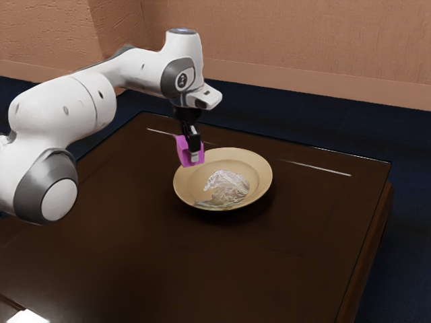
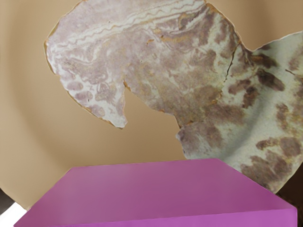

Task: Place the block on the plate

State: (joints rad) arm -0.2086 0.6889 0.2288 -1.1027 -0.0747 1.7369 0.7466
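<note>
The magenta, straight-edged block [image 1: 182, 154] was plain. The round tan plate [image 1: 263, 167] bore a ragged, marbled patch [image 2: 165, 61] of white, lilac and brown, with a pale wavy band [image 2: 123, 26] and brown blotches [image 2: 271, 80]. The dark brown bench [image 1: 202, 262] had thin pale lines [image 1: 316, 168].

arm [image 1: 55, 111] bent, grip closed

white and grey, it comes in from the exterior view's left and reaches across to its wrist [image 1: 183, 64]; beneath, the black gripper [image 1: 193, 157] points down, both fingers pressed on a load
</note>
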